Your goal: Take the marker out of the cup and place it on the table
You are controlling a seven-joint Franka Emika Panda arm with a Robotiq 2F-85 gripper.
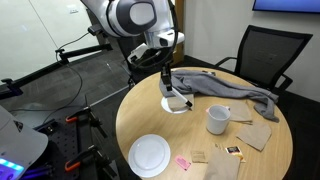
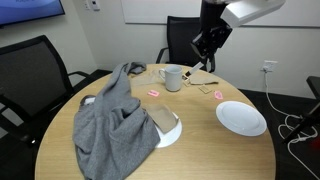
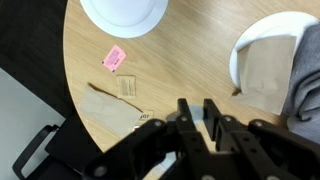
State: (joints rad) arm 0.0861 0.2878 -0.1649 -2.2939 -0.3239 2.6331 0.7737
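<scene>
My gripper (image 1: 165,78) hangs above the round tan table (image 1: 265,160), over its far part in an exterior view (image 2: 206,52). In the wrist view its fingers (image 3: 198,110) stand close together with a thin light-ended stick, the marker (image 3: 198,120), pinched between them. The marker hangs as a thin white stick below the fingers (image 1: 167,90). The white-grey cup (image 1: 218,119) stands upright on the table, and no marker sticks out of it (image 2: 172,77). In the wrist view the cup's pale rim (image 3: 160,128) shows partly under the fingers.
A flat white plate (image 1: 150,154) lies near the table edge (image 2: 241,117) (image 3: 125,12). A second white plate with a tan item (image 1: 176,102) sits by a grey cloth (image 2: 112,125). Tan napkins (image 1: 252,133), a pink note (image 3: 114,57) and black chairs (image 1: 265,55) are around.
</scene>
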